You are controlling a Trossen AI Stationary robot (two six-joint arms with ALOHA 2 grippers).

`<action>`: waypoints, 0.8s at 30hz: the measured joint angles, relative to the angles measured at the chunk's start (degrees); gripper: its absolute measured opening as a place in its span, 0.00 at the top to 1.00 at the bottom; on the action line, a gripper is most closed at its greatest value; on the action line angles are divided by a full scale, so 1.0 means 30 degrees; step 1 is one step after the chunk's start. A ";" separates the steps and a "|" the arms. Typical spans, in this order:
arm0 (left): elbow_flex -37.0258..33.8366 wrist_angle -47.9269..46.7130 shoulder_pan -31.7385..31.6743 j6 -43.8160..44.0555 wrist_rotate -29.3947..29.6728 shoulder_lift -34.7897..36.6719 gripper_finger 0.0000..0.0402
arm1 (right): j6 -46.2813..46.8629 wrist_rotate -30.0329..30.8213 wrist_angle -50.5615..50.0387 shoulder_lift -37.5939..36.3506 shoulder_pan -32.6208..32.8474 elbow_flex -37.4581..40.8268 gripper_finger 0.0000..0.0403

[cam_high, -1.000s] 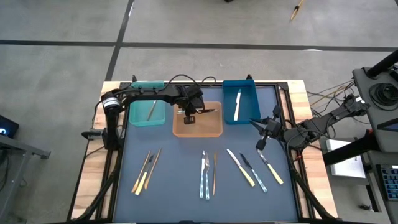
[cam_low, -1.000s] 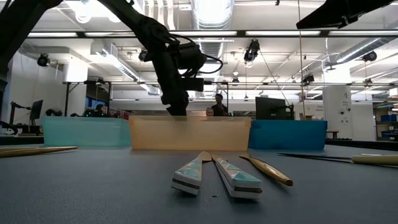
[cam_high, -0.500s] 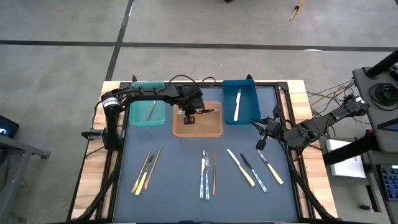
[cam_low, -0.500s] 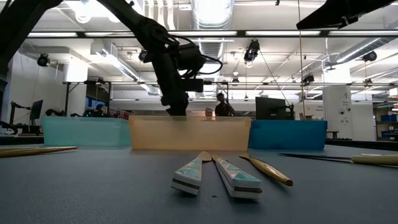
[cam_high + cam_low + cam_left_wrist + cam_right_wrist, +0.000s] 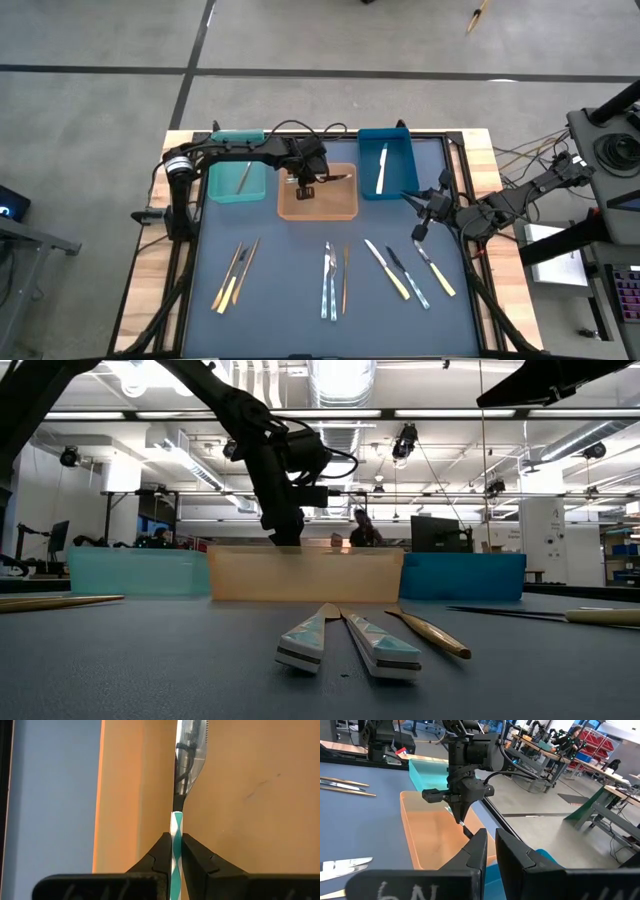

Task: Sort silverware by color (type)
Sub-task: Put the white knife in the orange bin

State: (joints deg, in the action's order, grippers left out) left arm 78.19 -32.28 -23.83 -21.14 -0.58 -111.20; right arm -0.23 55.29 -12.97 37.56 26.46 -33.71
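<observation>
Over the orange bin (image 5: 317, 203) at the far middle of the desk (image 5: 300, 300) was where my left claw (image 5: 308, 185) hung, pinched tight on the teal-and-white patterned handle of a knife (image 5: 186, 755). So the piece wasn't off to any side of me, it was already between my fingers (image 5: 161, 851). From the overhead view its long axis ran roughly left to right, blade sticking out toward the blue bin (image 5: 387, 163), whole thing inside the orange walls. Seemed to me letting go was all that was left, and the blade tip near the bin's right wall was the bit to watch. My right claw (image 5: 420, 218) sat closed and empty at the right side, nearer the loose silverware (image 5: 330, 280) on the near half.
</observation>
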 joint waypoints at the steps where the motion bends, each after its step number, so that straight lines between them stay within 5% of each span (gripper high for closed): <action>1: 0.0000 0.0018 0.0000 0.0022 -0.0002 0.0000 0.97 | -0.0003 0.0000 0.0000 0.0000 0.0003 0.0000 0.92; 24: -0.0036 -0.0469 0.0000 0.1265 -0.0044 0.0000 0.97 | 0.0044 0.0005 -0.0007 0.0000 0.0003 0.0000 0.92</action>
State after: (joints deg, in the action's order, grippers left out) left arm 78.08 -33.69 -23.84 -17.35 -0.71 -111.20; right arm -0.10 55.30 -12.99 37.56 26.47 -33.71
